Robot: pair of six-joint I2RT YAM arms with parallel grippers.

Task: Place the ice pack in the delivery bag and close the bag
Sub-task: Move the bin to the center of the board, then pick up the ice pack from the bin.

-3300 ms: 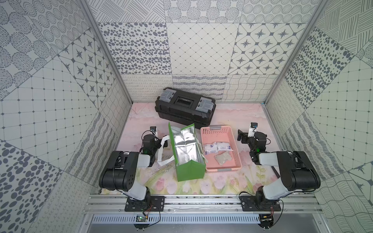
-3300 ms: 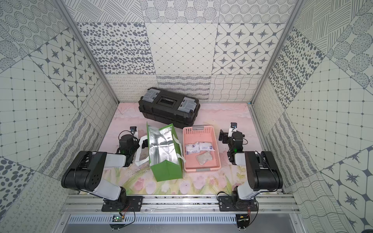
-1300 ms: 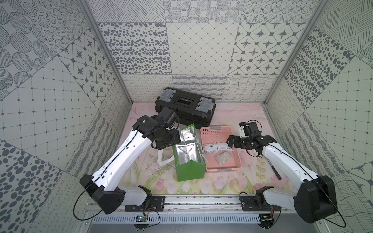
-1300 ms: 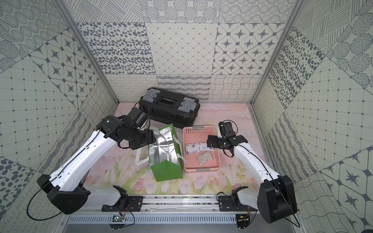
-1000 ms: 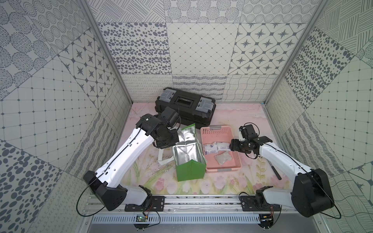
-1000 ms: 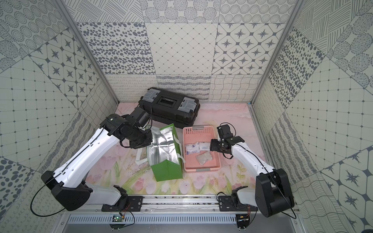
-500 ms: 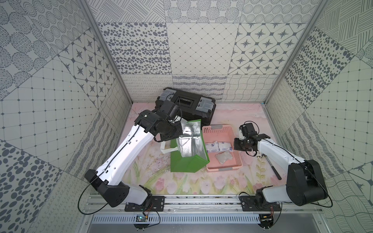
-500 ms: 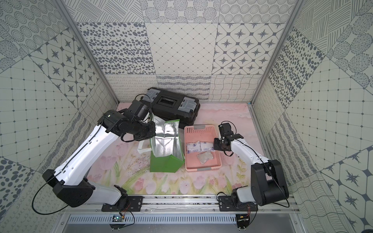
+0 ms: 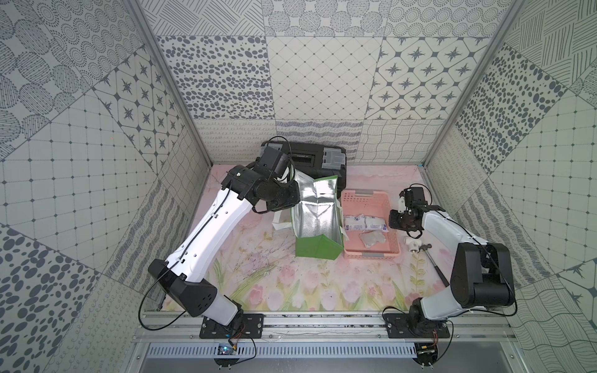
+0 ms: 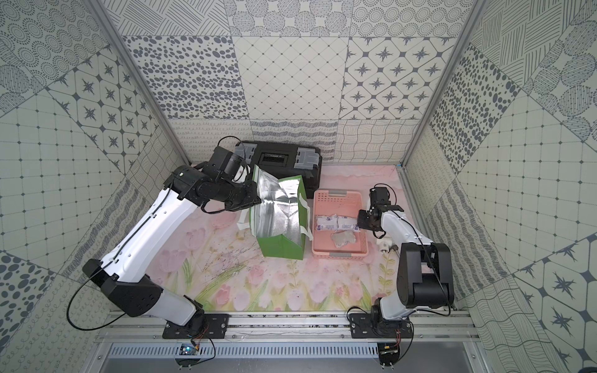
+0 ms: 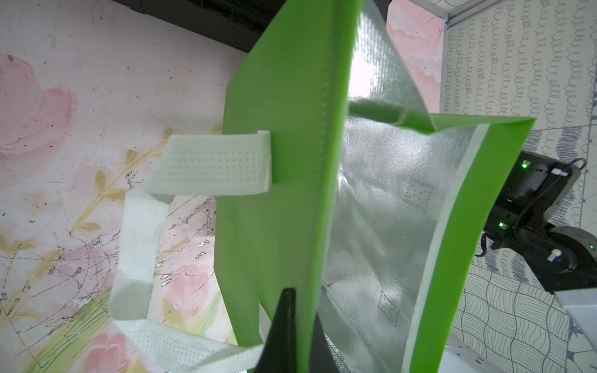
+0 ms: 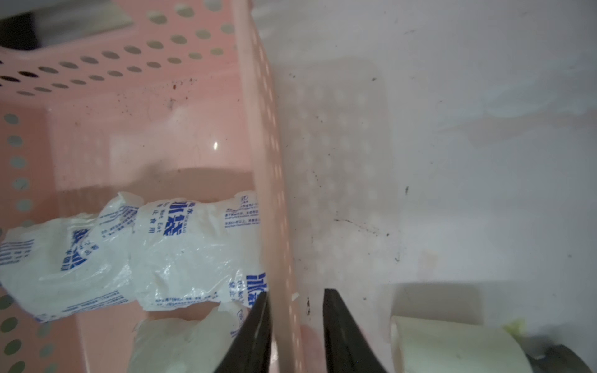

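The green delivery bag (image 9: 318, 250) (image 10: 281, 250) stands on the mat with its mouth pulled wide, foil lining showing. My left gripper (image 11: 302, 300) (image 10: 255, 197) is shut on the bag's left wall near the rim, one finger outside and one inside. The ice pack (image 9: 365, 222) (image 10: 337, 222) (image 12: 181, 255), white pouches with blue print, lies in the pink basket (image 9: 365, 193) (image 12: 268, 161). My right gripper (image 12: 294, 292) (image 9: 392, 221) straddles the basket's right wall. Its jaws stand apart, and the outer finger is clear of the wall.
A black toolbox (image 9: 310, 156) sits behind the bag. A greyish pouch (image 9: 371, 239) lies in the basket's front half. A grey-headed hammer (image 9: 416, 245) (image 12: 452, 345) lies just right of the basket. Patterned walls close in on three sides.
My left gripper has pulled the bag's wall up, spreading its mouth wide. My right gripper has settled over the basket's right wall.
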